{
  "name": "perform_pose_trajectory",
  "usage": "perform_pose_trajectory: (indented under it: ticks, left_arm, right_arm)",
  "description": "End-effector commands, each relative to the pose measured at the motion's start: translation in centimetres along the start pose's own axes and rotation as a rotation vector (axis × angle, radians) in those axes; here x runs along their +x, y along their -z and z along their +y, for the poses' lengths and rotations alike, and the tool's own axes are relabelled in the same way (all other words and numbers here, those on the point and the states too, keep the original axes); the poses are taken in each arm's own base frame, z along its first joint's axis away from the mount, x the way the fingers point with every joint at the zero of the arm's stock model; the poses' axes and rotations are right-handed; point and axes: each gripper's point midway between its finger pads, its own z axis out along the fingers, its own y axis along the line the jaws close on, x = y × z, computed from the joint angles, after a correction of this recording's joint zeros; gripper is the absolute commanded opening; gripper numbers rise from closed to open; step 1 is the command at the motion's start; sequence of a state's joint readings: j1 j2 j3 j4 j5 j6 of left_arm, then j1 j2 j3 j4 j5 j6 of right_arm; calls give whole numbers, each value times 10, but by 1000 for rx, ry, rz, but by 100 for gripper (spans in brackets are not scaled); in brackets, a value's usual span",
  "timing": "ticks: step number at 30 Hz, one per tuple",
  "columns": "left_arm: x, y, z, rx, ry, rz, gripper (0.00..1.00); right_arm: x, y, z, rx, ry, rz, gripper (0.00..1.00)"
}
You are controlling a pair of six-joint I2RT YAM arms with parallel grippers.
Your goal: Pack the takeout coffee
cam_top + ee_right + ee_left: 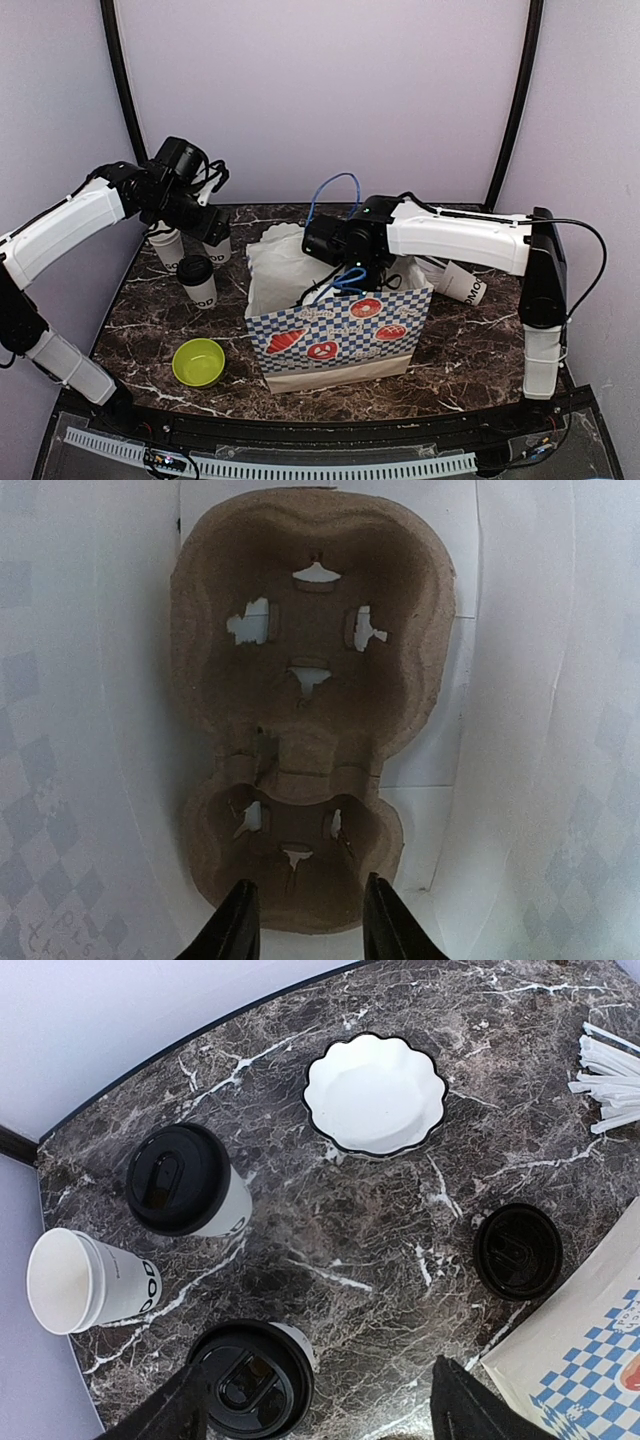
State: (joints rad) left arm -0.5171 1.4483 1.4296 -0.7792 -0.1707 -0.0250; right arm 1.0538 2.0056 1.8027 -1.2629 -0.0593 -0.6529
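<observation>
The pulp carrier [310,680] is laid in the bag [340,335] under the slightly parted right tool [305,920]; next a lidded cup [250,1380] must be gripped by the wide left tool [320,1415].

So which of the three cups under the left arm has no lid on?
The leftmost paper cup: its white mouth is open, while the cup next to it and the third cup wear black lids.
</observation>
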Motion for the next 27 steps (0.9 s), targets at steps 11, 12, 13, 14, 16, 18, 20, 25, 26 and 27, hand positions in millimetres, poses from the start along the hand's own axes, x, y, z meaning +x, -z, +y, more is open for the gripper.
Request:
perform_pose_trajectory:
  ticks: [11,12,13,14,16,18,20,25,26,27]
  left_arm:
    - [39,20,34,-63,135,187,80]
    - [51,17,33,-63,137,245,81]
    - [57,15,31,-50,138,275,82]
    - [69,11,29,-44,135,326,84]
    - [82,5,26,-28,134,387,86]
    - [89,-1,22,-10,131,430,87]
    - [93,-6,20,-2,124,457,88]
    - [96,-18,36,-83,101,501,89]
    - [97,-20,39,-92,101,505,89]
    - [96,-22,43,-106,102,510,89]
  right_arm:
    - [-18,122,2,133,71,-328,52]
    - [-17,132,2,145,72,-348,54]
    - [-15,140,2,155,73,-364,55]
    - [-14,148,2,166,72,-382,56]
    - [-10,167,2,184,69,-430,59]
    - [-7,186,0,201,61,-487,61]
    - [-2,205,-2,220,48,-538,63]
    - [11,241,-5,235,4,-648,65]
    - [14,243,-6,239,-6,-655,65]
    - [16,244,-6,241,-12,-658,65]
